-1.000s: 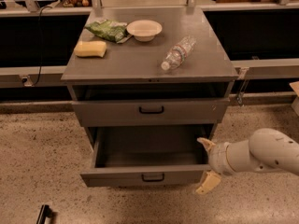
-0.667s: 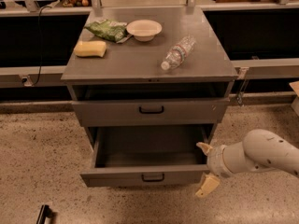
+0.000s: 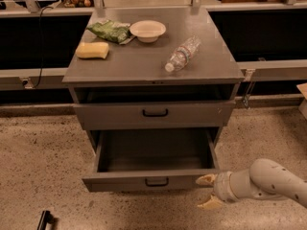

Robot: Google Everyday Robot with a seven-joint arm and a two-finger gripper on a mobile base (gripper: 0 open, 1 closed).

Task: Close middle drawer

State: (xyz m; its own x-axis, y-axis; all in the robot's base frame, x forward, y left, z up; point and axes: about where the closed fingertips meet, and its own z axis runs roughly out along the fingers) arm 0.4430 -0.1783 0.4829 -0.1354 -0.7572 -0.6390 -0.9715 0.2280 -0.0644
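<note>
Middle drawer (image 3: 153,153), wide grey metal, open: rigid, probably slides easily; push front panel (image 3: 120,181). Cream gripper (image 3: 208,191) at its right corner, fingers (image 3: 206,179) apart.

Flat grey metal cabinet top (image 3: 144,68) far above gripper (image 3: 206,191). Gripper low, over speckled stone floor (image 3: 38,166), fingers spread apart. On top: yellow sponge block (image 3: 92,51) and crinkly green bag (image 3: 109,30) up-left of gripper; round white bowl (image 3: 147,30) beside bag; clear plastic bottle (image 3: 182,55) lying down, above gripper, bit left.
</note>
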